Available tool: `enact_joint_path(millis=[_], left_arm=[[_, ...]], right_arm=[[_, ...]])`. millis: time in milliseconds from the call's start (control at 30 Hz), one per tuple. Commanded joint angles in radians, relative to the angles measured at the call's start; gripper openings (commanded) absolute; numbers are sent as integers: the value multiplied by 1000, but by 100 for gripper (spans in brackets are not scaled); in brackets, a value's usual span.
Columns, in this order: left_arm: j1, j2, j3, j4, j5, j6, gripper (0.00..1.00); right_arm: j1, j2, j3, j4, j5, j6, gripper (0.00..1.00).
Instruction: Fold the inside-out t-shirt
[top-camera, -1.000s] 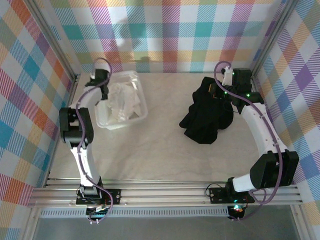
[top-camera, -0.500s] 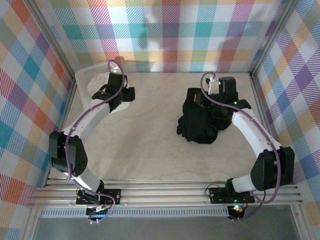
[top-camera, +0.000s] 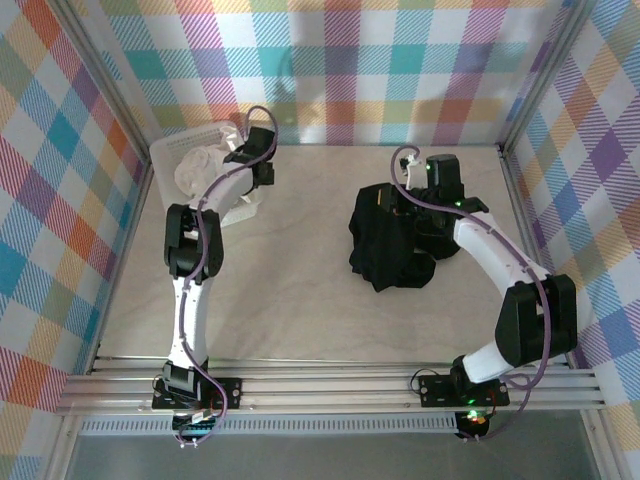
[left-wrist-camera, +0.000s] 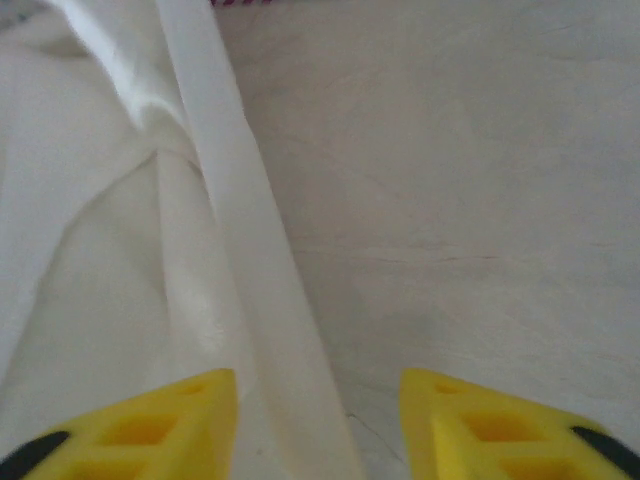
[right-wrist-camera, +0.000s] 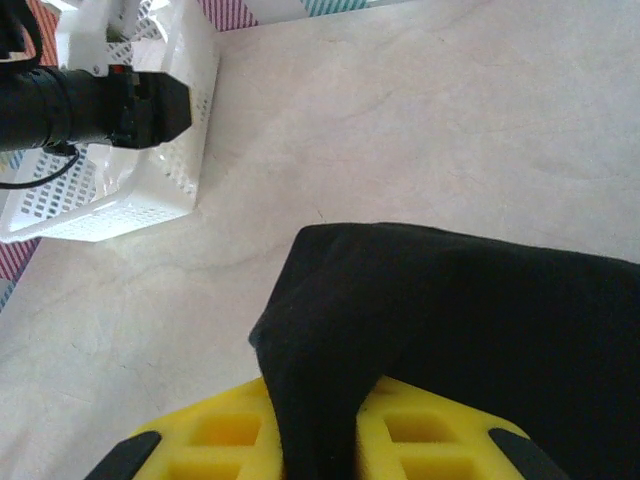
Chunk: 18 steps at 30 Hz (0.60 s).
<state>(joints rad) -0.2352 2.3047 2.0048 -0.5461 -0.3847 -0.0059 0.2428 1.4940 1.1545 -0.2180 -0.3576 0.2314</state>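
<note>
1. Inside-out t-shirt (top-camera: 385, 250) bunched in a black heap on the table (top-camera: 300, 300), right at and below the right jaws, well apart from the left jaws.
2. No clear heading: collar, sleeves and hem lost in the folds. Heap barely longer from the right jaws toward the near edge than across.
3. Right jaws narrow, pinched on a raised fold of the shirt. Black cloth squeezed between the yellow fingers (right-wrist-camera: 180, 445) and spreading away to their right.
4. Left jaws apart, gripping nothing. Rim of the white basket (left-wrist-camera: 240, 250) running down into the gap between them, white cloth (left-wrist-camera: 80, 250) to their left, bare table to their right.
5. Far part of the heap covered by the right arm (top-camera: 490, 250) in the top view. Print on the shirt not made out. Finger ends of both jaws cut off at the lower edge of the wrist views.
</note>
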Motion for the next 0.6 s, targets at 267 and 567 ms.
enact_joint_path(millis=[267,567], left_arm=[[163,-52,-62,-77,-3,290,30],[227,16,203,-206,-4,217,49]], right_arm=[[6,14,-6,42,-69,11,18],[92,75,150,15,-110,56,13]])
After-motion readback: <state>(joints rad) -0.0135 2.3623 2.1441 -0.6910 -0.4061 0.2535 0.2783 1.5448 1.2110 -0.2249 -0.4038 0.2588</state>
